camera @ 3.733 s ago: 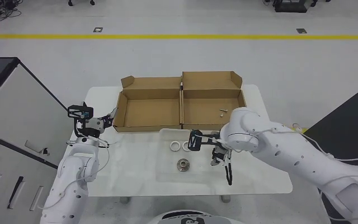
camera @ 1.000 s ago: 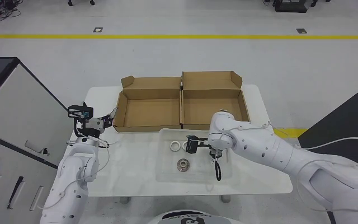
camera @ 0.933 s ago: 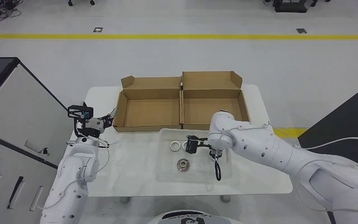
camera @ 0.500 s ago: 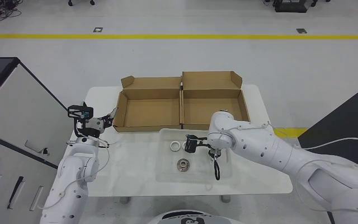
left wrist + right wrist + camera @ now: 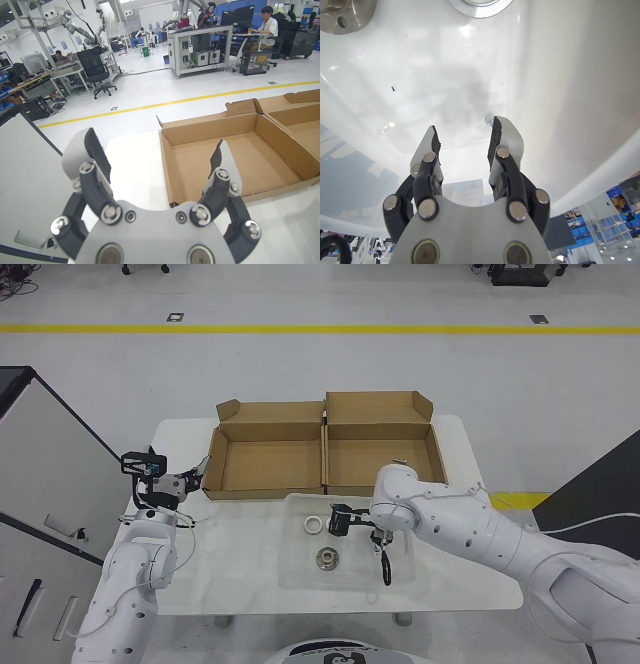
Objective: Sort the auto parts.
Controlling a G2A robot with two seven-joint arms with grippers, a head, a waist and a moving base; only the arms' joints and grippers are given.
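Left box (image 5: pixel 270 464), right box (image 5: pixel 375 459) lining tabletop's (image 5: pixel 230 564) far edge. Left end effector (image 5: pixel 155 137) hovering apart beside left box's corner. Right end effector (image 5: pixel 464 123) hanging apart inside tray (image 5: pixel 350 576); flange (image 5: pixel 340 15), ring (image 5: pixel 480 6) cut off, small screw (image 5: pixel 489 119) half-hiding behind fingertip (image 5: pixel 495 130).

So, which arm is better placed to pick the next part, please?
The right hand: open over the tray, a screw at its fingertip; the left hand is beside the box.

White table (image 5: pixel 235 564), yellow floor line (image 5: pixel 320 329), black office chair (image 5: pixel 96 67)
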